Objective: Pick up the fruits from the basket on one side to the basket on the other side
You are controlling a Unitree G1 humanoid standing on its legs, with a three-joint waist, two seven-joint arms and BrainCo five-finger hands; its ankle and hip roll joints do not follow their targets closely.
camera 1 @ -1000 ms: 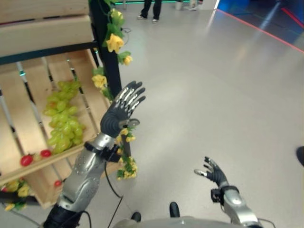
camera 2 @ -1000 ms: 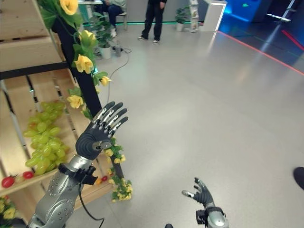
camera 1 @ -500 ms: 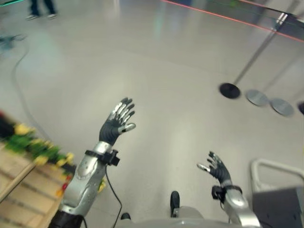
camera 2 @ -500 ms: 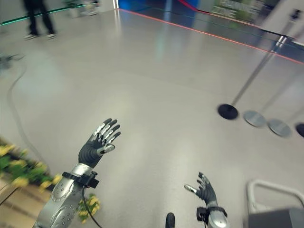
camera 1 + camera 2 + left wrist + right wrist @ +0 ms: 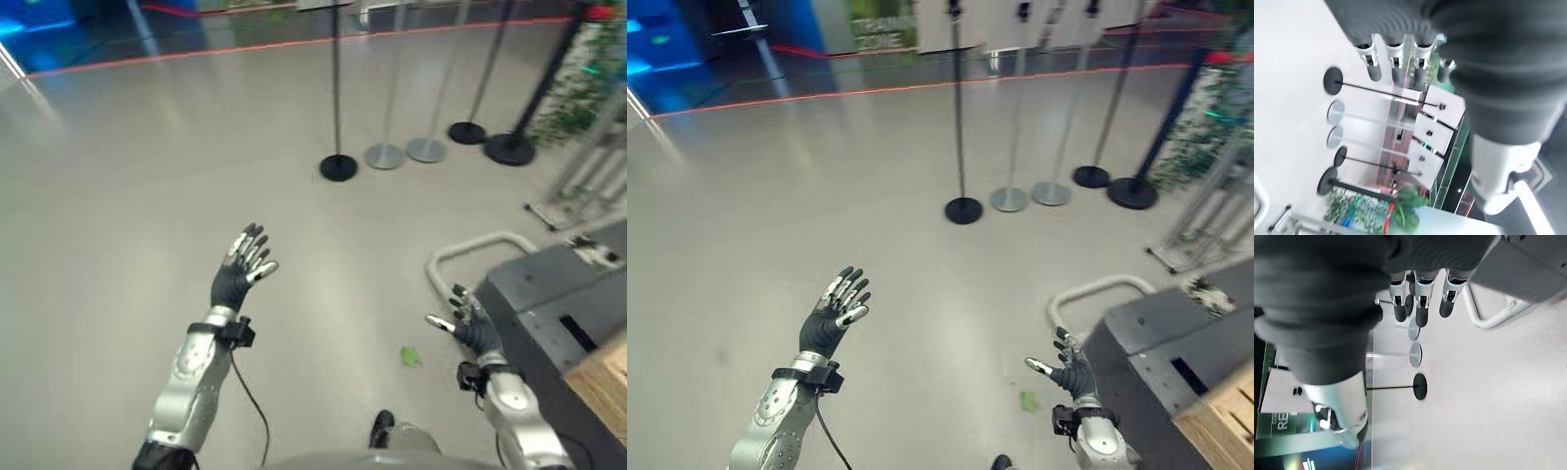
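Note:
My left hand (image 5: pixel 238 277) is raised over bare grey floor, fingers straight and spread, holding nothing. Lower down on the right, my right hand (image 5: pixel 470 329) hangs open and empty beside a dark grey cart (image 5: pixel 558 313). In the left wrist view the fingers (image 5: pixel 1396 58) are straight, and in the right wrist view the fingers (image 5: pixel 1418 303) are straight too. A small green bit, perhaps a leaf (image 5: pixel 409 356), lies on the floor between my arms.
The grey cart has a white tube handle (image 5: pixel 470 251) and a wooden crate corner (image 5: pixel 602 377) beside it at the right edge. Several barrier posts on round bases (image 5: pixel 338 167) stand further off, with a leafy plant (image 5: pixel 588 69) at the far right. Open floor lies to the left.
The camera has swung right: the wooden fruit shelf with grapes and yellow flowers has left the view, and the cart and barrier posts have come in. Both hands stay open.

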